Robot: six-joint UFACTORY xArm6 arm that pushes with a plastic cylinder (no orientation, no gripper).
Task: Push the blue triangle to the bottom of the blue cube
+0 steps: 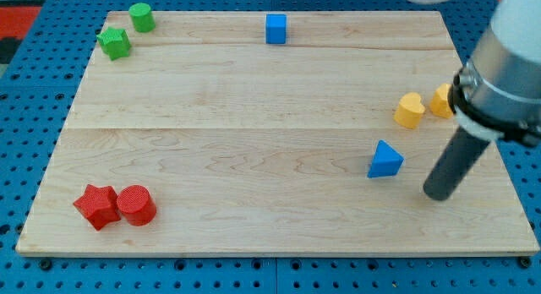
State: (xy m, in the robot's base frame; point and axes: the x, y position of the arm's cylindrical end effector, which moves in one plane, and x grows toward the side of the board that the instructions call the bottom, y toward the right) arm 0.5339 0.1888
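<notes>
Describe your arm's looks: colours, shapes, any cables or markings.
My arm shows a pale grey, rounded body with a black ring at its lower end. From it runs a straight, dark, matte cylindrical rod ending in my tip, right of the blue triangle. No cables or markings are visible.

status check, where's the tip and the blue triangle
My tip just right of blue triangle, apart. Blue cube far off at view's top. Path between clear.
</notes>
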